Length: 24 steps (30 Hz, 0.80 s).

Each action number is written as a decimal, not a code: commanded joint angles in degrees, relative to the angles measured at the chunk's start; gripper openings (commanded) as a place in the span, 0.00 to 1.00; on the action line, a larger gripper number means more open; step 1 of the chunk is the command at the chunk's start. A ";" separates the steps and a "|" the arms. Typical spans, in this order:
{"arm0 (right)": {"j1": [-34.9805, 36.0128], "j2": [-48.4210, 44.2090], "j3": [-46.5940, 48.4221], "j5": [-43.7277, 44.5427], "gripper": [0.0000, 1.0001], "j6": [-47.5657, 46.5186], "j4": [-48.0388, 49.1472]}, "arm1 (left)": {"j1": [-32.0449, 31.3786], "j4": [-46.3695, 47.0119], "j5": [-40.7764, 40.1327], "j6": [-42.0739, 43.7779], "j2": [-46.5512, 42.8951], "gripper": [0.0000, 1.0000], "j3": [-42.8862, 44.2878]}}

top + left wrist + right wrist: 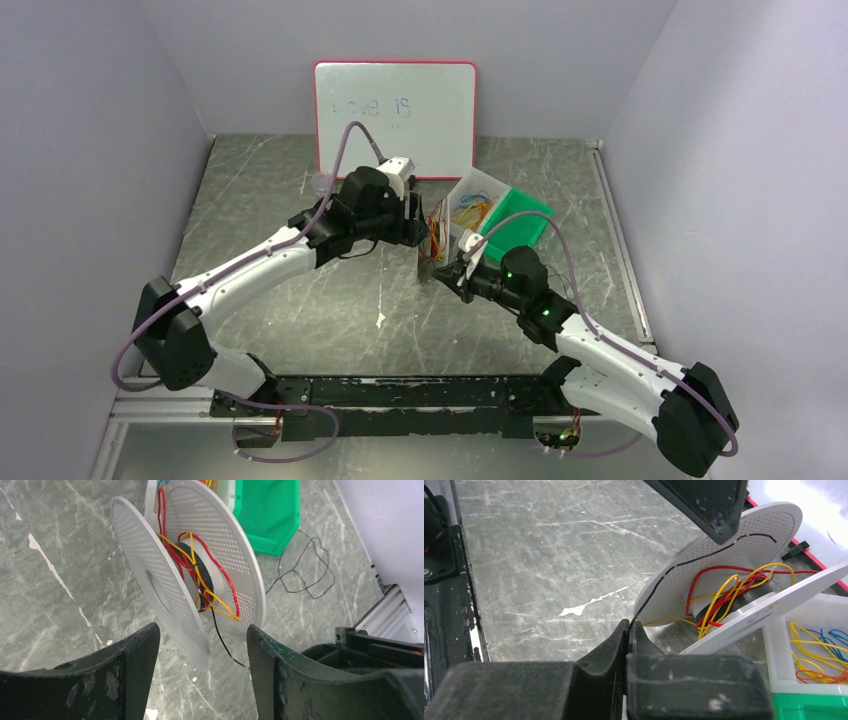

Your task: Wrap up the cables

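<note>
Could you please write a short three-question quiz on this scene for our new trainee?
1. True or false: the right end effector is shut on the black cable.
2. The bin beside the white tray is: A) blue B) green C) red
3. Fill in: the left end effector is ___, with nothing between its fingers.
Key: 1 true; 2 B; 3 open.
</note>
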 commanded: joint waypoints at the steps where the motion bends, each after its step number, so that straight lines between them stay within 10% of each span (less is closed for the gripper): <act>1: 1.05 -0.74 -1.61 1.79 0.00 -1.58 3.42 | 0.16 -4.42 -1.74 1.41 2.61 0.69 4.25; 24: 6.32 2.37 -2.87 11.28 0.00 -7.60 8.94 | -4.91 -18.92 -18.43 1.15 13.17 0.64 17.99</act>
